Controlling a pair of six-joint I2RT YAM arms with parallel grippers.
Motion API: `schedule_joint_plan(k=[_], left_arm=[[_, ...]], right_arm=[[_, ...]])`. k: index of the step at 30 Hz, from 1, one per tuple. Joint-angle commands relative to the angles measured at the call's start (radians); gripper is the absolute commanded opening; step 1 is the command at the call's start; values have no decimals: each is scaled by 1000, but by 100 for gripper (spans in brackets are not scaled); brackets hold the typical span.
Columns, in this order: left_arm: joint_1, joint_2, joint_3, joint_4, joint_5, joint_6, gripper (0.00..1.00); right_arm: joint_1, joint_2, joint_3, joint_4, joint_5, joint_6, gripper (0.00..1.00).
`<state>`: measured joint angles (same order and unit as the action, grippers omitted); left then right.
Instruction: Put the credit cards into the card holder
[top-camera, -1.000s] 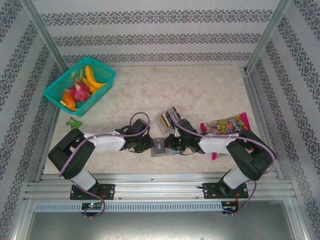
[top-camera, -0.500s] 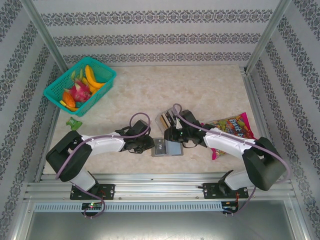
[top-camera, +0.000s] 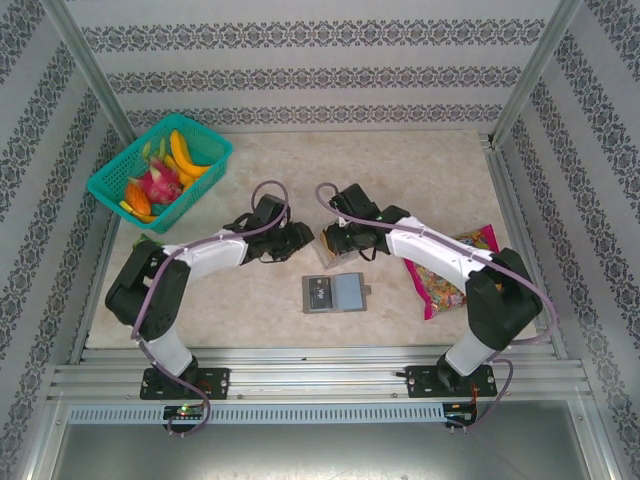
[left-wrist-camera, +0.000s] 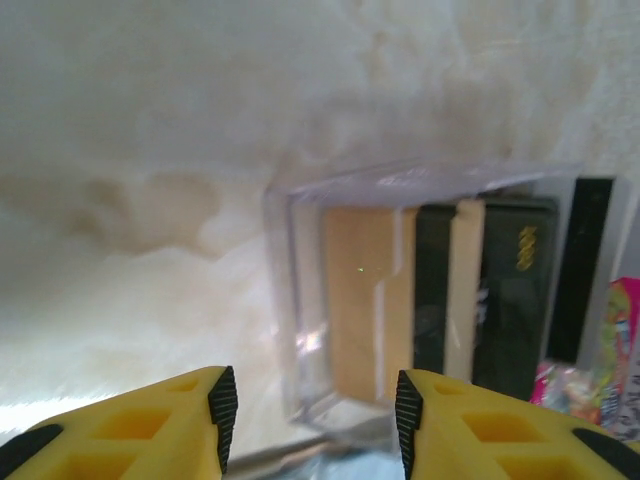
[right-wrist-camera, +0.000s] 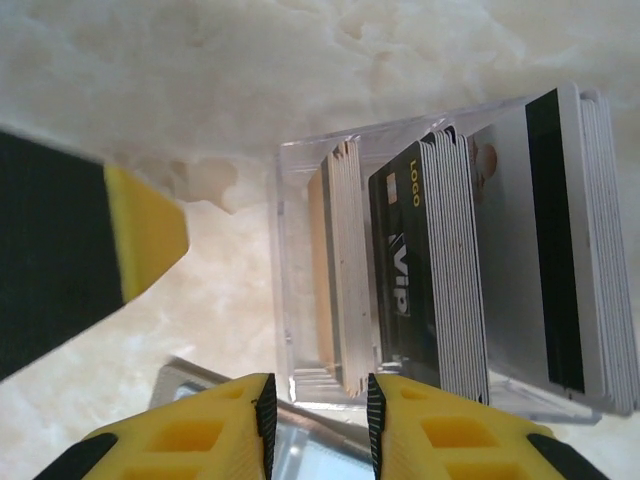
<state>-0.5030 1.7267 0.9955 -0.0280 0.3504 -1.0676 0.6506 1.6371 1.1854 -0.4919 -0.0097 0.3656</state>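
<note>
The left end effector (left-wrist-camera: 310, 420) stands open with nothing between its fingers. The right end effector (right-wrist-camera: 318, 420) is parted only narrowly and also grips nothing. The cards (right-wrist-camera: 450, 270) stand on edge in a clear tray (right-wrist-camera: 283, 250) just ahead of both, which face it from either side. The holder (top-camera: 335, 293) lies flat on the surface (top-camera: 400, 170), apart from both end effectors, on their base side.

tan, black and grey credit cards (right-wrist-camera: 410, 270) stand on edge in a row, near the flat dark-grey card holder (top-camera: 319, 293).
</note>
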Motion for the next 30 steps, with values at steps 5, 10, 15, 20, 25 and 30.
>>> schedule_joint_plan(k=[5,10,15,20,25,30], left_arm=[[43,123,103,80,102,-43,52],[55,166,127,107,140,-47,53],[56,177,133,85,144,-26,53],[55,205,131,94,169,-30,52],[54,218,128,94,178,-26,52],[55,224,127,85,179,-22,50]], right_arm=[[22,87,87,-71,54,-104,32],[14,92,111,-84,113,-98,32],[-16,43,130,-100,196,-129,33],[-90,60,155,-133,175,-151,35],[-130,103,183,-161,139,-168,39],[-191,138,189,-136,-46,-120,45]])
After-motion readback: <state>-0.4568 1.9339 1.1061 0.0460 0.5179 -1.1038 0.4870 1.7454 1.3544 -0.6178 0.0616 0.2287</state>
